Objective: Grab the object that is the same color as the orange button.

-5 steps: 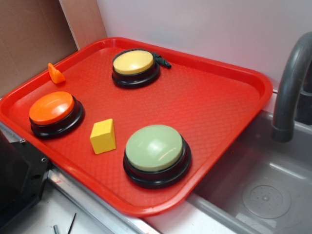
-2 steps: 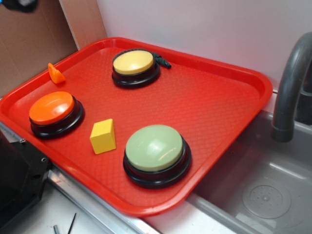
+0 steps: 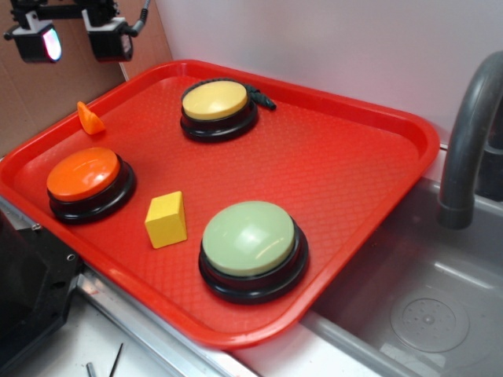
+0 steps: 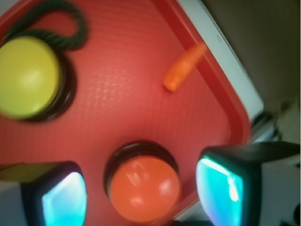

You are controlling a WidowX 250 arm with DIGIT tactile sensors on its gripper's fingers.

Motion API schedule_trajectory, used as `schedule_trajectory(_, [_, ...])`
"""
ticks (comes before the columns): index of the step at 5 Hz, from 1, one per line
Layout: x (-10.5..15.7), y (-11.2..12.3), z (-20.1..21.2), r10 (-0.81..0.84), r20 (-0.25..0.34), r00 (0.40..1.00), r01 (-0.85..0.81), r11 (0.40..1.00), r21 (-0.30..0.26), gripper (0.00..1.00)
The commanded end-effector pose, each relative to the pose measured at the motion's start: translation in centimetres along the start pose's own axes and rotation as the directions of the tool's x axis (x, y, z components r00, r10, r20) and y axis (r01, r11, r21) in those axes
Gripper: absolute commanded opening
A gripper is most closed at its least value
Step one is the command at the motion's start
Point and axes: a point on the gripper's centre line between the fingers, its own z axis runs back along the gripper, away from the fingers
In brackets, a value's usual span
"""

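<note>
The object, a tiny orange cone-like piece [image 3: 89, 118], lies near the far left rim of the red tray [image 3: 369, 181]; the wrist view shows the object [image 4: 183, 67] close to the tray's edge. The orange button [image 3: 84, 174] sits on its black base at the tray's left, and appears in the wrist view [image 4: 145, 188] between the two fingers. My gripper [image 3: 76, 39] hangs open high above the tray's back left corner, well above the object, holding nothing. Its glowing pads [image 4: 64, 200] stand wide apart in the gripper's [image 4: 146, 195] own view.
A yellow-topped button [image 3: 215, 100] with a black cord stands at the tray's back. A yellow cube [image 3: 167, 219] and a pale-green button [image 3: 250, 239] sit at the front. A grey faucet [image 3: 471, 133] and sink [image 3: 424, 314] lie to the right; brown cardboard stands behind left.
My gripper has come down into the exterior view at the top left; one second ago it was out of frame. Nothing on the tray has moved.
</note>
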Motion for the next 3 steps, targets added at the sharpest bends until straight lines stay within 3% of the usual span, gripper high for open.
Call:
schedule_trajectory(1, [1.7,5.5,-3.3,0.487,0.142,0.862,-0.463,0.869,-0.173,1.00])
schedule_trajectory(2, [3.1,7.7,-5.0,0.501,0.142,0.853,-0.475,0.861,-0.184,1.00])
schedule_trajectory(3, [5.3,6.8,-6.1,0.439,0.146,0.886,-0.411,0.892,-0.189,1.00])
